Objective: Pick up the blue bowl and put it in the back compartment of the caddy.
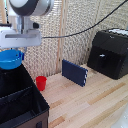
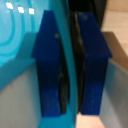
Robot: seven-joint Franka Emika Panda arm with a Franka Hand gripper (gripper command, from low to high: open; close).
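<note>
While the blue bowl (image 1: 10, 58) hung in the air at the exterior view's left, it sat just above the rear part of the caddy (image 1: 20, 102), over the back compartment of the caddy (image 1: 11, 82), and was not resting on anything below it. The gripper (image 1: 18, 50) held it by the rim, clenched on the bowl's wall. In the wrist view the two dark-blue fingers (image 2: 50, 70) stood either side of the thin curved wall of the bowl (image 2: 15, 35), one inside and one outside, pressed close to it with only the wall between them. That view was blurred, so finer detail of the contact could not be made out.

The caddy was a black bin with inner dividers, cut off by the exterior view's left and bottom edges. Just beside its right wall a red cup (image 1: 41, 82) stood upright on the wooden table (image 1: 95, 102). Farther toward the exterior view's right, a dark-blue flat panel (image 1: 75, 72) leaned tilted near the woven back wall, apart from the cup. Beyond it, at the exterior view's right, stood a black boxy machine (image 1: 110, 52), with a black cable (image 1: 85, 29) sweeping from above it toward the arm.
</note>
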